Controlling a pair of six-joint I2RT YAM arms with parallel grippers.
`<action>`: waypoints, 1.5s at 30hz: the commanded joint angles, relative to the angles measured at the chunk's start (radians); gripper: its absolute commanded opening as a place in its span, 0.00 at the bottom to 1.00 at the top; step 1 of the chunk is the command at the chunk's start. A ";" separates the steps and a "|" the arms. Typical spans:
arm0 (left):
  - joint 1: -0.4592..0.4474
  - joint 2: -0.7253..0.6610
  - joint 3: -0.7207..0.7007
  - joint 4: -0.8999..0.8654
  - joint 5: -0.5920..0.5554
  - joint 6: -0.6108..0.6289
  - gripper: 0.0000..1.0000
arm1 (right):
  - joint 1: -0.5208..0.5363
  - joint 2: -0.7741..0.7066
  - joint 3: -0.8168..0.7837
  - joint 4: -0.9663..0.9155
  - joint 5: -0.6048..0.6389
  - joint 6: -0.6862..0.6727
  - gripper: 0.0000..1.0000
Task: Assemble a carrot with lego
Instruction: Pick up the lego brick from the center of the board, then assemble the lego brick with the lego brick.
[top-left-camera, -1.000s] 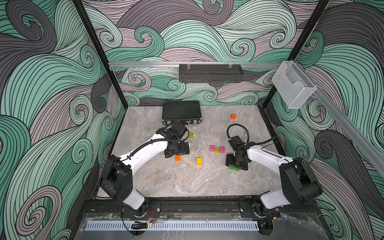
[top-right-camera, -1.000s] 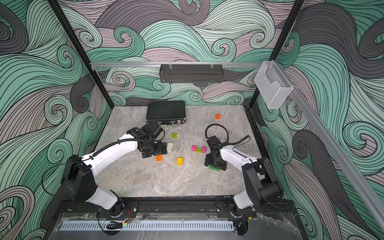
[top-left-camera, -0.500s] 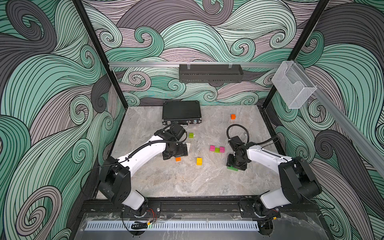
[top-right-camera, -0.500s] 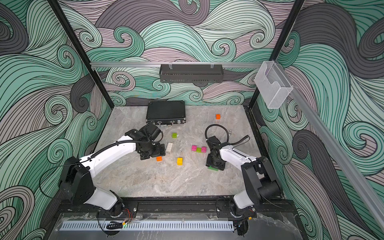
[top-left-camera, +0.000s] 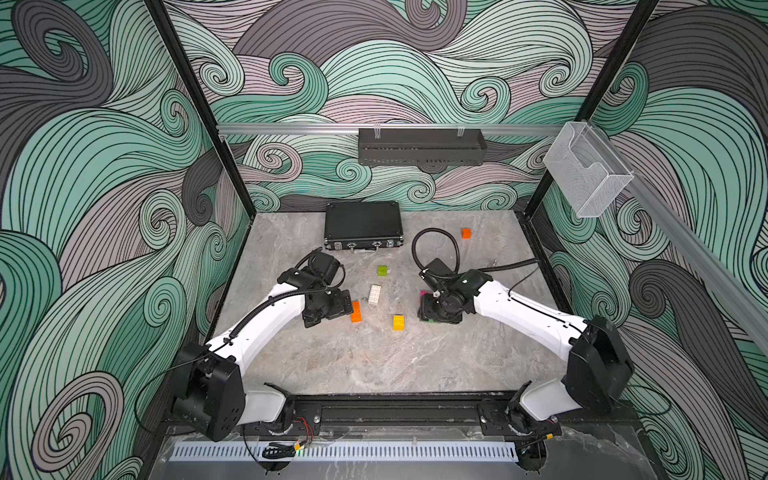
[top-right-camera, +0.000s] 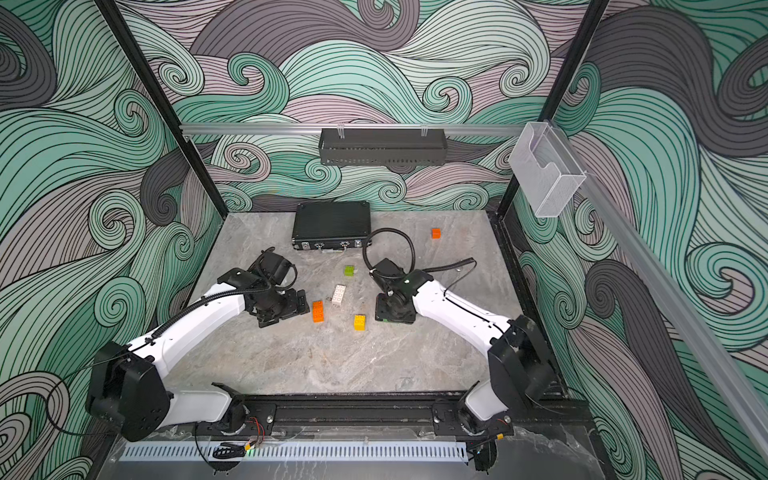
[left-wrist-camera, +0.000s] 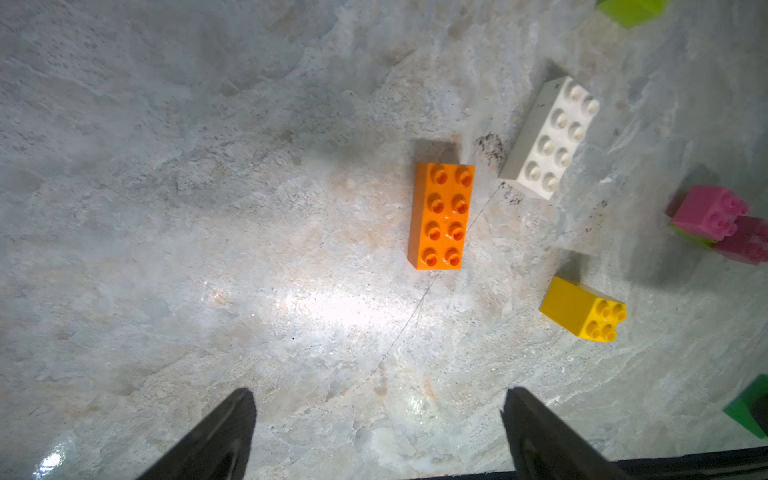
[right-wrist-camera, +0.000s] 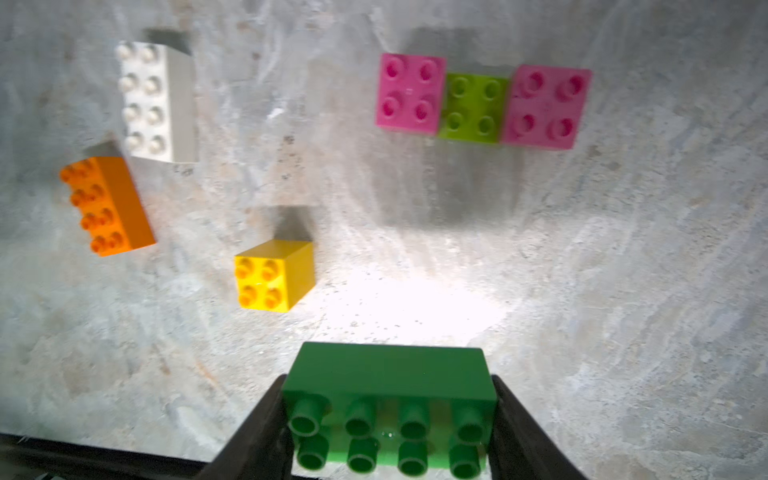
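Observation:
The lego lies loose on the marble table (top-left-camera: 374, 365). An orange oblong brick (left-wrist-camera: 441, 216), a white oblong brick (left-wrist-camera: 548, 137) and a yellow square brick (right-wrist-camera: 272, 274) sit mid-table. A lime brick flanked by two pink bricks (right-wrist-camera: 482, 104) forms a row. One lime brick (top-left-camera: 382, 271) lies alone further back. My left gripper (left-wrist-camera: 376, 432) is open, just left of the orange brick (top-left-camera: 356, 311), holding nothing. My right gripper (right-wrist-camera: 388, 415) is shut on a dark green oblong brick (right-wrist-camera: 388, 399), studs facing the camera. The carrot is not in view.
A black briefcase (top-left-camera: 363, 224) lies at the back of the table. A lone small orange cube (top-left-camera: 466, 233) sits at the back right. The right arm's cable (top-left-camera: 436, 249) loops over the table behind that arm.
My right gripper has shut on the dark green brick and carried it left and back. My left gripper has drawn back to the left, uncovering the orange and white bricks.

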 joint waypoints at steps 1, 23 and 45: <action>0.037 -0.028 -0.017 0.022 0.038 0.031 0.94 | 0.047 0.076 0.079 -0.060 0.021 0.048 0.50; 0.117 -0.019 -0.062 0.055 0.101 0.084 0.94 | 0.132 0.364 0.318 -0.100 0.054 0.061 0.51; 0.143 -0.029 -0.066 0.044 0.112 0.099 0.94 | 0.123 0.423 0.287 -0.055 0.016 0.085 0.53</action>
